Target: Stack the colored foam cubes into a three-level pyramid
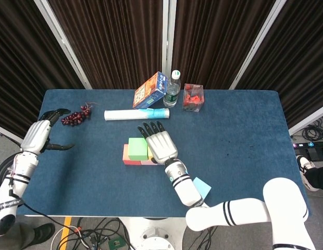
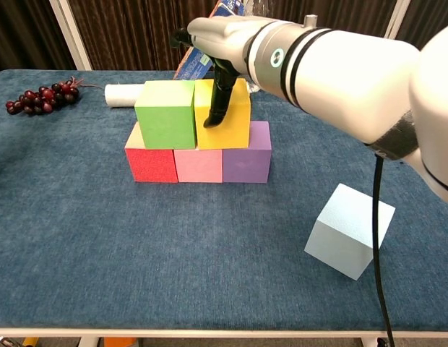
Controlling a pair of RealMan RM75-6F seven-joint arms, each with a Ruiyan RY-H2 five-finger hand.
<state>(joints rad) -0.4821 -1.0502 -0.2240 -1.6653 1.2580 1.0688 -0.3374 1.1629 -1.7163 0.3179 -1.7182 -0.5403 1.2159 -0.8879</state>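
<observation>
1. The right hand (image 1: pixel 159 146) lies flat, palm down, over the yellow cube (image 2: pixel 228 116), its fingers (image 1: pixel 149 129) stretched out and slightly apart, reaching toward the table's far edge.
2. In the chest view a dark fingertip (image 2: pixel 215 116), likely the thumb, hangs down the yellow cube's front face and seems to touch it; whether the palm presses the cube's top cannot be told. The hand holds nothing.
3. The yellow cube sits beside the green cube (image 2: pixel 166 114) on the second level, the two touching.
4. Below them the red cube (image 2: pixel 150 163), pink cube (image 2: pixel 199 165) and purple cube (image 2: pixel 247 160) form a tight row near the middle of the table (image 1: pixel 239 130).
5. A pale blue cube (image 2: pixel 350 230) rests alone toward the near edge, well apart from the stack, on the robot's right.
6. The left hand (image 1: pixel 40 133) hovers at the left edge, fingers curled loosely and apart around nothing, near the grapes (image 1: pixel 77 116).
7. Along the far edge stand a box (image 1: pixel 150 90), a bottle (image 1: pixel 172 89) and a red tub (image 1: pixel 193 97); a white roll (image 1: pixel 135 114) lies in front of them.
</observation>
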